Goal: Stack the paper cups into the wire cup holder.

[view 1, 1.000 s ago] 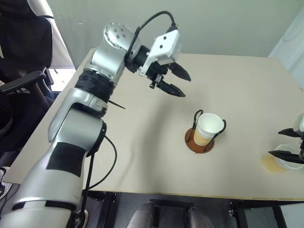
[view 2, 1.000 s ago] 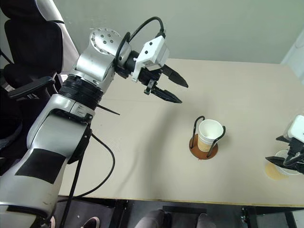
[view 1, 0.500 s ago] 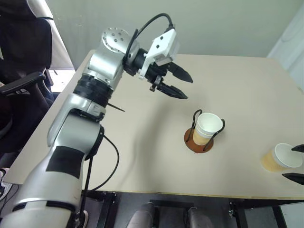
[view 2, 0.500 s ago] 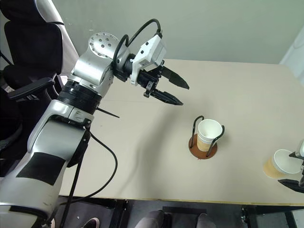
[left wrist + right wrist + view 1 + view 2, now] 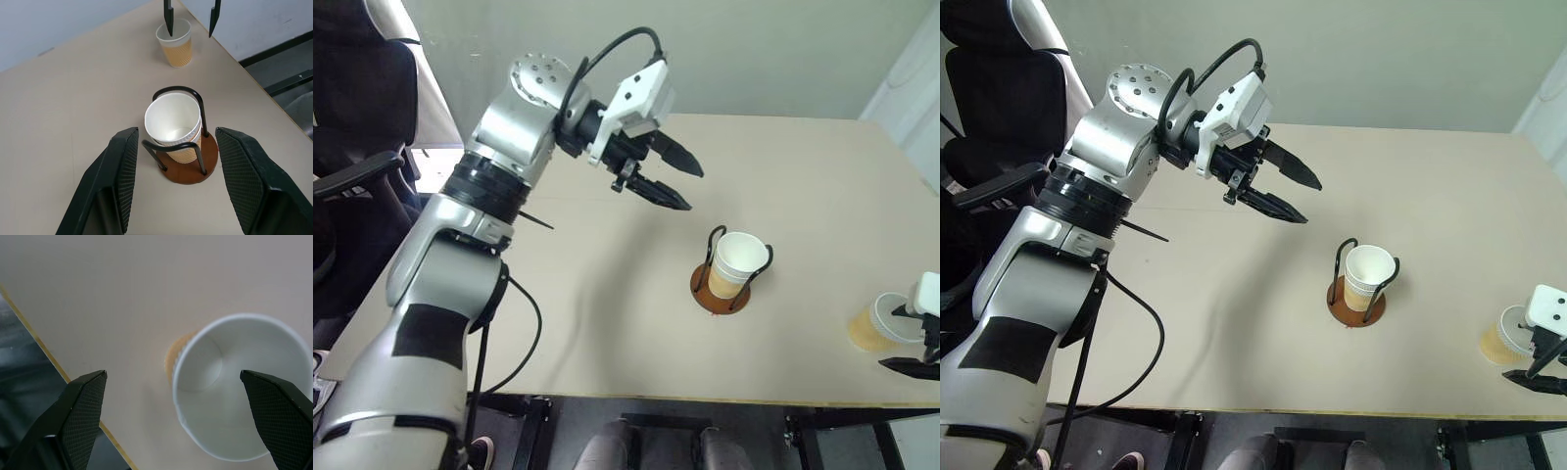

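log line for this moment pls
left gripper open, raised over table | right gripper open above loose cup | stacked cups in holder

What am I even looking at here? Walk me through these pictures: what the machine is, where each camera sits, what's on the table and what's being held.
This is a two-armed humanoid robot. Two pictures come from cameras on its head, looking down over a beige table. The other two come from cameras on its wrists, looking along each hand's two black fingers.

On the table stands a wire cup holder with paper cups nested in it. Another paper cup stands loose near the table's front edge.

The left hand hangs open in the air above the table, holding nothing. The right hand is open above the loose cup, one finger to each side of it, not gripping it.
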Available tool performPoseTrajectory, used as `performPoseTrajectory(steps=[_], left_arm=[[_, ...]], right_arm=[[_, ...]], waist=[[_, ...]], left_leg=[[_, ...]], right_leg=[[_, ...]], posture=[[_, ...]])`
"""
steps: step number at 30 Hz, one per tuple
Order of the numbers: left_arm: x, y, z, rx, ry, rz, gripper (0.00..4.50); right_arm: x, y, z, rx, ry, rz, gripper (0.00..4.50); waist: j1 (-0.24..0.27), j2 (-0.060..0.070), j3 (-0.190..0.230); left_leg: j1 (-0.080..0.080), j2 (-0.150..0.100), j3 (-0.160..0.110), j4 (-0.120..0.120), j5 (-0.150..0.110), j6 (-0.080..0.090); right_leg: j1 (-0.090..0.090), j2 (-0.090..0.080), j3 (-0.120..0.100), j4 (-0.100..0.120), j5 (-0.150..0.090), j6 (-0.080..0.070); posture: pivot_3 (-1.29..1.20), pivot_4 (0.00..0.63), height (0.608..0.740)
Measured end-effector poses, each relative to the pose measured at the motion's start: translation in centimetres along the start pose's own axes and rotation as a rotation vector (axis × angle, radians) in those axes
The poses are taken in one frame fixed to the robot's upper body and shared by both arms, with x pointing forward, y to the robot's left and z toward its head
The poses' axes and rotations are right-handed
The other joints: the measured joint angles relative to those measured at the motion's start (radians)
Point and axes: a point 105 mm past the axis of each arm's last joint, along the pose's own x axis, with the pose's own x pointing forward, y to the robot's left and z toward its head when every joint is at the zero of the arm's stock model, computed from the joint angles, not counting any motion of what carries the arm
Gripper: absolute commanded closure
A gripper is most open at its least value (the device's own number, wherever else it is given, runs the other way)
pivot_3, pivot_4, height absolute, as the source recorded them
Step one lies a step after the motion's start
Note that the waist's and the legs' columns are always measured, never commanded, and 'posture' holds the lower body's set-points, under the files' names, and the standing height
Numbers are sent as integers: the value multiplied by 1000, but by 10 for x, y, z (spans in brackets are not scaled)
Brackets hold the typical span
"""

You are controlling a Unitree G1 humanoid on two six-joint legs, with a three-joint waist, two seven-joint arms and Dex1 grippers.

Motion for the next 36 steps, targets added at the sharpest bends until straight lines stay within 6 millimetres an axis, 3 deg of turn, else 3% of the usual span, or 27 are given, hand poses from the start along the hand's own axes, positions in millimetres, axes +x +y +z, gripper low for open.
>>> performPoseTrajectory(steps=[2, 12, 13, 21, 24, 28, 31, 36], left_arm=[[-1, -1, -3, -3, 8, 1, 1816], [-4, -3, -12, -9, 63, 10, 1816], [-4, -3, -13, -11, 67, 11, 1816], [-7, -5, -21, -15, 101, 20, 1816], [-12, -7, -29, -30, 121, 32, 1816], [-18, -10, -36, -52, 139, 46, 1816], [-19, -10, -37, -54, 142, 48, 1816], [-17, -10, -38, -55, 146, 44, 1816]], right_arm=[[2, -1, -1, 4, 1, 7, 847], [11, -9, 11, -40, -17, 19, 4325], [12, -10, 13, -45, -20, 18, 4471], [6, -17, 38, -115, -75, -6, 4471], [-13, -28, 67, -171, -143, -68, 4471], [-57, -37, 119, -285, -273, -191, 4471], [-76, -24, 152, -415, -328, -212, 4471], [-70, 3, 179, -535, -379, -120, 4471]], waist=[[-1, 0, 0], [-3, 0, 0], [-4, 0, 0], [-7, 0, 0], [-11, 0, 0], [-11, 0, 0], [-9, 0, 0], [-8, 0, 0]], left_leg=[[0, 0, 0, 0, 0, 0], [0, 0, 0, 0, 0, 0], [0, 0, 0, 0, 0, 0], [0, 0, 0, -1, 0, 0], [0, 0, 0, -2, 0, 0], [0, 0, -1, -3, 0, 0], [0, 0, -3, -6, 0, 0], [-2, -3, -3, -9, 0, 0]], right_leg=[[0, 0, 0, 0, 0, 0], [0, 0, 0, 0, 0, 0], [0, 0, 0, 0, 0, 0], [0, 0, 0, -1, 0, 0], [0, 0, 0, -1, 0, 0], [-1, 0, 0, -2, 0, 0], [0, 0, -1, -6, 0, -1], [-2, -1, 0, -8, -2, 2]], posture=[[0, 150, 740], [0, 150, 740], [0, 150, 740], [0, 150, 740], [0, 150, 740], [0, 150, 740], [0, 150, 740], [0, 150, 740]])
